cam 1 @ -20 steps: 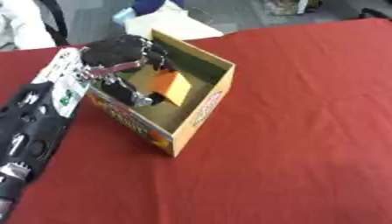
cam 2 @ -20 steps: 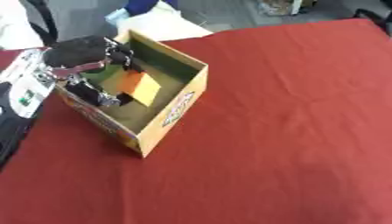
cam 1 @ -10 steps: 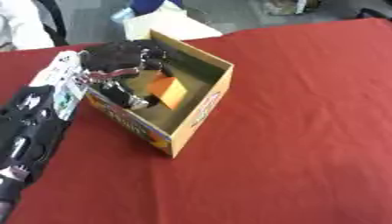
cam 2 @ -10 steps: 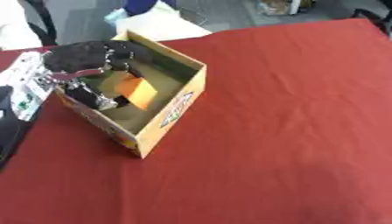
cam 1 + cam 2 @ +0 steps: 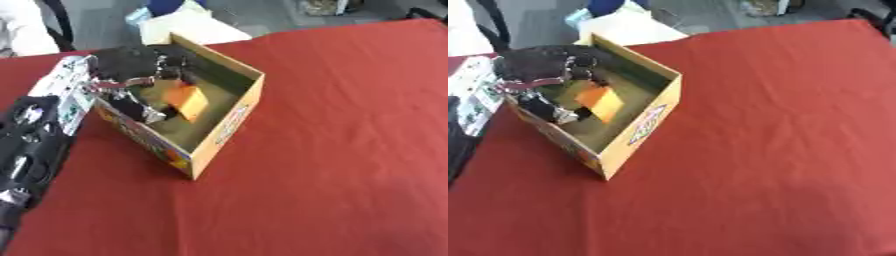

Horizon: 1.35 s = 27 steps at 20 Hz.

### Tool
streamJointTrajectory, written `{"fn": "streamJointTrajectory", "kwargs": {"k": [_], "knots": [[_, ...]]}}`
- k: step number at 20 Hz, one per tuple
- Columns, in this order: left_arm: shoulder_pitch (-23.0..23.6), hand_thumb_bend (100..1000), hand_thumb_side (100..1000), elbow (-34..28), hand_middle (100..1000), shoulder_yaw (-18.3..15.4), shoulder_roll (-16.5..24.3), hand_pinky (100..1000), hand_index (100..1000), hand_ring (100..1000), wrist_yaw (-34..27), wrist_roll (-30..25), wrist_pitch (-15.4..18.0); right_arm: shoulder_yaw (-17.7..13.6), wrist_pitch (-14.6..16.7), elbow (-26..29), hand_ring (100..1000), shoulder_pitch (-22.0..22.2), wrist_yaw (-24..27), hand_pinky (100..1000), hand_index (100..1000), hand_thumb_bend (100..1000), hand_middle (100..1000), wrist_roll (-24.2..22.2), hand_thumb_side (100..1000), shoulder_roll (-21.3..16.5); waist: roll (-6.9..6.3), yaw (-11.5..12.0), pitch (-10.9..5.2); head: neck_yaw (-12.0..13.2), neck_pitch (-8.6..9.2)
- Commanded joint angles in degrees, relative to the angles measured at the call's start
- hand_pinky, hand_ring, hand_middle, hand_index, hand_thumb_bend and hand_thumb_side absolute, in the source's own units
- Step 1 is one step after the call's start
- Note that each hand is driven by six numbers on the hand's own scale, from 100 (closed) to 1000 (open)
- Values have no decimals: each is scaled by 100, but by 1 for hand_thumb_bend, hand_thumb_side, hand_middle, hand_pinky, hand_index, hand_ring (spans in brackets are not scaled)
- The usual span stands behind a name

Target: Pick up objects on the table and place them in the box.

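Note:
A cardboard box [image 5: 229,125] stands open on the red table, turned cornerwise, left of the middle. An orange block [image 5: 190,102] lies inside it, leaning toward the left wall. My left hand [image 5: 129,67], black with silver tips, hangs over the box's left rim. Its fingers [image 5: 579,67] droop loosely into the box and its thumb [image 5: 147,114] points down beside the block. The block sits between the fingertips and the thumb. My left forearm [image 5: 35,145] runs along the left edge. The right hand shows in no view.
The red cloth [image 5: 780,140] covers the table to the right of and in front of the box. Beyond the far edge lies a pale carton [image 5: 188,26] on the grey floor. A white-clothed person [image 5: 22,27] stands at the upper left, away from the box.
My left hand has drawn slightly down and to the left over the box's rim. The orange block has moved slightly down and to the left with it.

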<state>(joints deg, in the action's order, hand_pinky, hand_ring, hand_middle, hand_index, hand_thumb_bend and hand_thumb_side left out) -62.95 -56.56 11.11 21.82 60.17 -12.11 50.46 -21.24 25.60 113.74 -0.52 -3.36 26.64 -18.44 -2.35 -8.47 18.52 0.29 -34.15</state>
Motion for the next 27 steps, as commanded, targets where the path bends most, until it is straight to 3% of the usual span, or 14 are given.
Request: {"fn": "streamJointTrajectory", "kwargs": {"k": [1, 3, 4, 5, 6, 7, 8, 9, 11, 14, 17, 22, 25, 27], "knots": [[-95, 100, 196, -37, 940, -87, 32, 941, 969, 983, -335, -7, 22, -61, -5, 85, 749, -21, 56, 641, 686, 100, 492, 29, 729, -93, 34, -7, -138, -21, -9], [-106, 100, 228, -17, 945, -64, 25, 955, 1000, 986, -529, -82, 12, -62, -6, 85, 748, -25, 61, 641, 685, 100, 491, 32, 730, -93, 29, -11, -141, -18, -9], [-114, 162, 228, -3, 940, -66, 27, 959, 1000, 986, -597, -145, -5, -63, -5, 85, 748, -24, 67, 641, 685, 100, 491, 33, 730, -93, 27, -15, -142, -20, -7], [-124, 242, 587, -8, 928, -68, 28, 966, 985, 988, -646, -206, -16, -64, -3, 85, 747, -22, 71, 640, 685, 100, 491, 33, 730, -93, 26, -18, -143, -24, -7], [-133, 296, 681, -36, 925, -69, 33, 976, 975, 993, -672, -246, -15, -65, -2, 85, 747, -23, 76, 640, 685, 100, 491, 33, 730, -93, 23, -20, -143, -26, -7], [-138, 291, 564, -78, 926, -69, 41, 980, 973, 996, -667, -268, -12, -67, 0, 85, 747, -24, 82, 640, 685, 100, 490, 36, 731, -93, 20, -22, -143, -26, -6], [-139, 269, 342, -115, 926, -72, 44, 976, 972, 995, -641, -274, -18, -67, -1, 85, 747, -25, 90, 640, 684, 100, 490, 40, 731, -92, 18, -23, -144, -27, -8], [-137, 219, 246, -137, 925, -73, 43, 969, 971, 991, -613, -272, -31, -67, -2, 85, 746, -26, 95, 640, 684, 100, 490, 41, 730, -93, 17, -25, -144, -29, -7], [-134, 114, 229, -155, 904, -76, 36, 947, 937, 974, -602, -241, -66, -69, -2, 85, 746, -22, 97, 640, 684, 100, 490, 40, 730, -96, 20, -24, -148, -31, -13], [-110, 100, 232, -217, 887, -40, 38, 915, 923, 953, -809, -205, -143, -79, 1, 85, 746, -8, 93, 640, 685, 100, 490, 51, 730, -104, 27, -11, -165, -30, -48], [-80, 100, 247, -501, 863, 65, 99, 887, 885, 937, -1440, -420, -188, -94, 9, 85, 746, 13, 81, 641, 685, 100, 492, 71, 729, -130, 35, 15, -199, -42, -102], [70, 100, 297, -1743, 831, 248, 420, 814, 861, 886, -3498, -1304, -613, -145, 49, 85, 746, 84, 38, 643, 687, 100, 496, 151, 729, -210, 46, 82, -296, -105, -211], [268, 100, 336, -2796, 818, 302, 754, 782, 856, 861, -5064, -1979, -1206, -179, 73, 85, 746, 139, -2, 645, 688, 100, 498, 216, 729, -270, 45, 133, -370, -147, -274], [487, 100, 415, -3586, 800, 243, 1030, 748, 846, 837, -6162, -2297, -1663, -203, 94, 85, 746, 183, -36, 646, 690, 100, 501, 262, 728, -319, 45, 174, -432, -183, -326]]}}
